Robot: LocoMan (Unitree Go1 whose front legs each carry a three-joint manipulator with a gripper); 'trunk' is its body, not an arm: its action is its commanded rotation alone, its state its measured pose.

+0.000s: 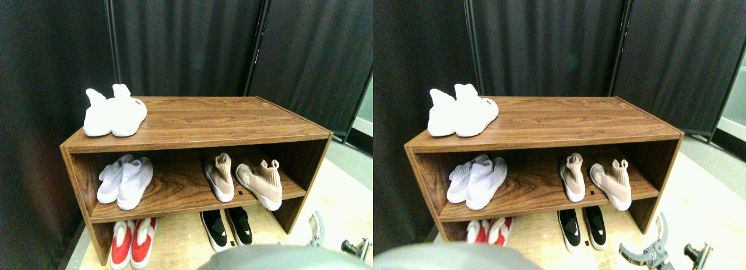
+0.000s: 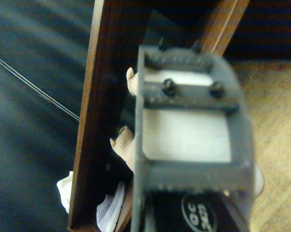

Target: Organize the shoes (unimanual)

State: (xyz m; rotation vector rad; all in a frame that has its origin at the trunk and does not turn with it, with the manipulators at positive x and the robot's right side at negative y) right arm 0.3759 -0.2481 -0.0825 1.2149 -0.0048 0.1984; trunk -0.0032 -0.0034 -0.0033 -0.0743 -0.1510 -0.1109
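Two tan shoes point(image 1: 245, 178) splayed on middle shelf point(image 1: 175, 191), black pair point(image 1: 227, 226) below, claw point(image 1: 341, 238) released nearby.

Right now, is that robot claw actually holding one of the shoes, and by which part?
No. The right gripper hangs low, in front of the shelf, apart from the tan pair on its middle board.

Dark walnut-brown wood-grain shelf unit point(image 1: 233, 115) stands beyond the grey metal claw point(image 1: 338, 238), against black pleated curtain panels point(image 1: 192, 42). Up-left of the claw, closest: tan-beige knit sock sneakers with ribbed collars and white soles point(image 1: 259, 182); below them, black low sneakers with white marks point(image 1: 227, 226). Farther left of the claw: red-and-white sneakers point(image 1: 133, 241), pale lavender-white knit sneakers point(image 1: 125, 179), plain white sock sneakers point(image 1: 113, 112); floor pale tan wood-pattern point(image 1: 344, 182).
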